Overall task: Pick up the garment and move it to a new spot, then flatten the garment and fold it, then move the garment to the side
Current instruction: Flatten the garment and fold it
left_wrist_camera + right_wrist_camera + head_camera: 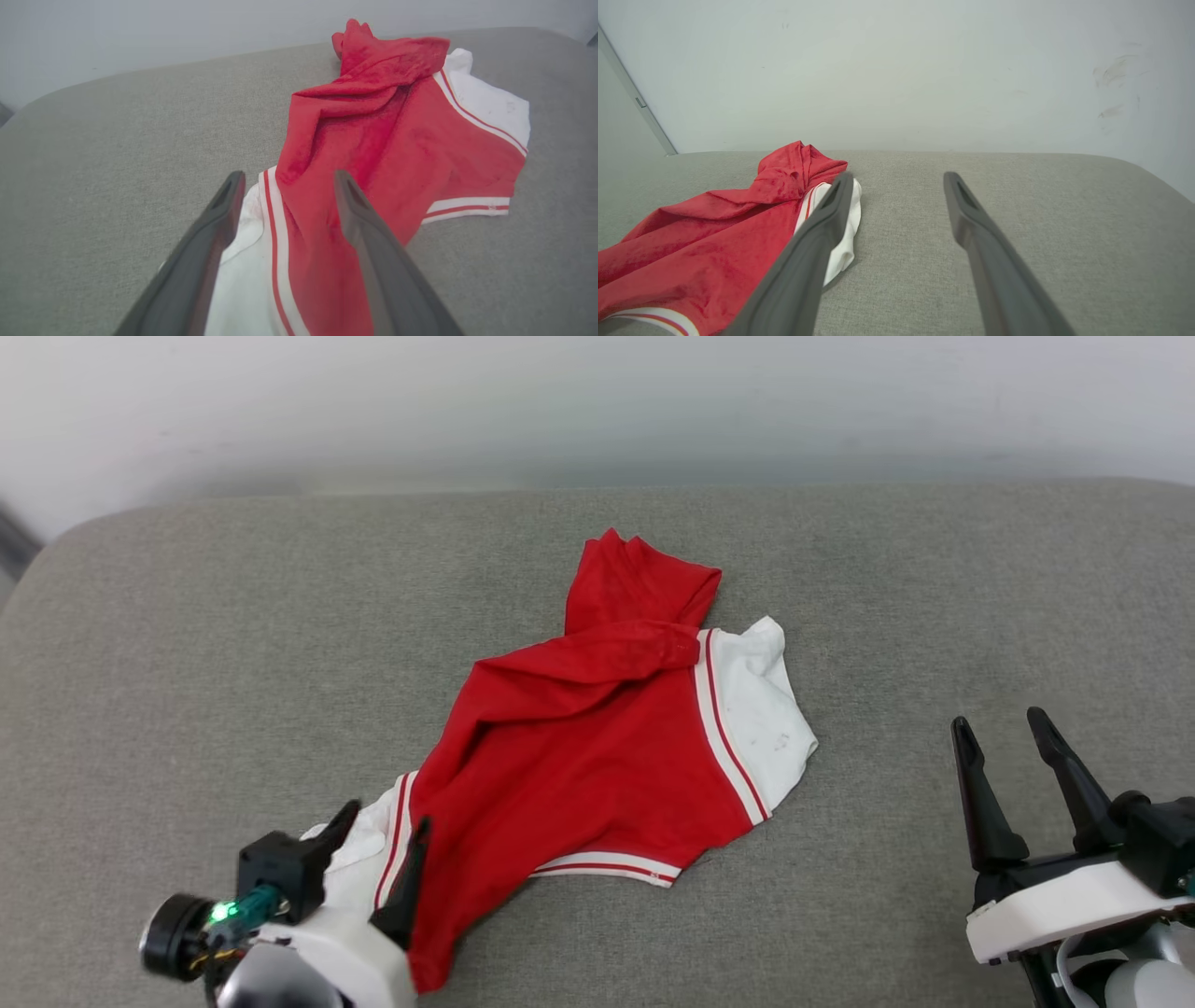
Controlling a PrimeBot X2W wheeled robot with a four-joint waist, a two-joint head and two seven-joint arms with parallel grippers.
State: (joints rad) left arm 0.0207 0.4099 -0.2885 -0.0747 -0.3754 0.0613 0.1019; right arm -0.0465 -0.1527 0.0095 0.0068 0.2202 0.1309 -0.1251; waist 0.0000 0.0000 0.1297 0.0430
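The left end effector (378,845) sits at the near left end of the garment (597,737), its two dark fingers spread apart over the white sleeve and striped trim there and clamping nothing. In the left wrist view the left end effector (288,179) has the cloth of the garment (397,140) lying loose between and beneath the fingers. The right end effector (1004,737) hangs well apart to the right over the bare grey cloth-covered tabletop (187,663), fingers also spread and empty. In its own wrist view the right end effector (899,179) has the garment (714,233) off to one side.

The garment lies crumpled near the middle of the tabletop. It is probably light, soft and limp. It should sag and drape from any grip and hold no shape, and a pinch on a single layer may drag the rest along. The doubled striped trims at the sleeve seams look like the firmest places to take hold. One sleeve lies under the left fingers and the other on the far right side.

The long axis runs diagonally, from the sleeve at the near left to the white sleeve at the far right. A bunched red fold rises toward the far edge, and a striped band faces the near edge.
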